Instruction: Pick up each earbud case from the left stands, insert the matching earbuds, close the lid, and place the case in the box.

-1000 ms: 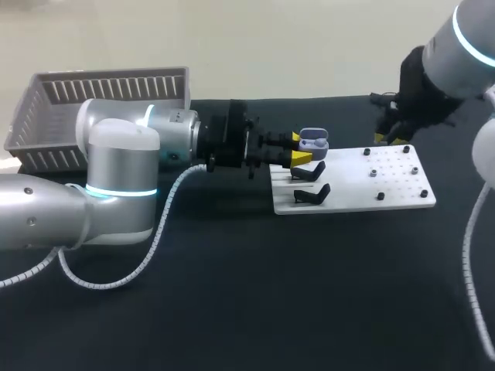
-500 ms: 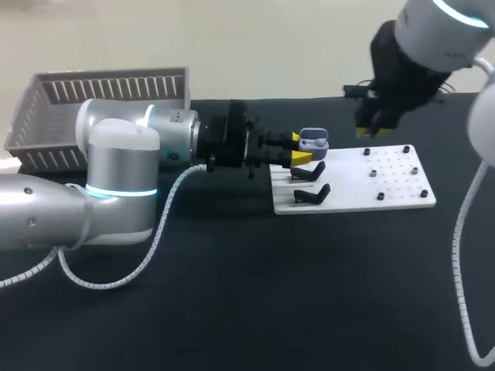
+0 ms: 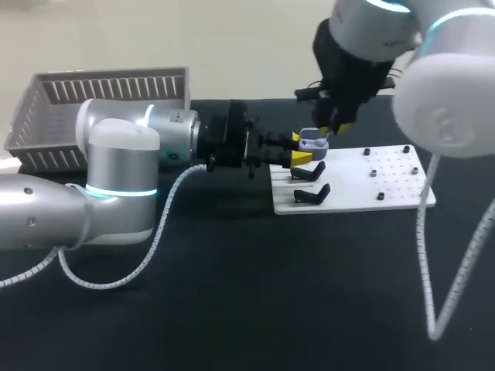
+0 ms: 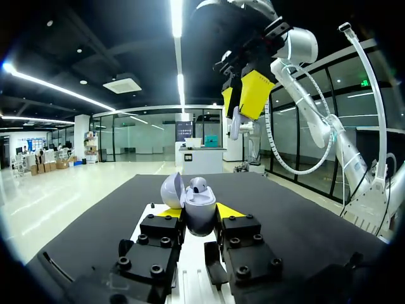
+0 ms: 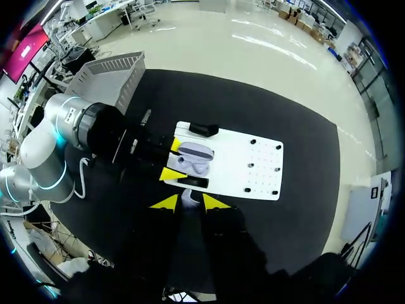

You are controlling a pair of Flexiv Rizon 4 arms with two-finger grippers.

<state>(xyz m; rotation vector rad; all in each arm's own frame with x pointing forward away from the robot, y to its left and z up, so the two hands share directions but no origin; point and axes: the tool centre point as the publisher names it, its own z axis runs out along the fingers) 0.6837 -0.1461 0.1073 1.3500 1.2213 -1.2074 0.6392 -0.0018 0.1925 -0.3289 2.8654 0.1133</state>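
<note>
left gripper (image 4: 200, 213) clamps the open earbud case (image 4: 199, 201) between its fingers, steadying it lid-up; right gripper (image 5: 190, 202) pinches an earbud (image 5: 189, 197) above that case, evidently positioned for insertion

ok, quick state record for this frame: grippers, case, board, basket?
left gripper: shut on earbud case, by the board's left stands
case lid: open
right gripper: above the case, shut on an earbud
white board: two black stands hold nothing
basket: behind my left arm, far from the board
</note>
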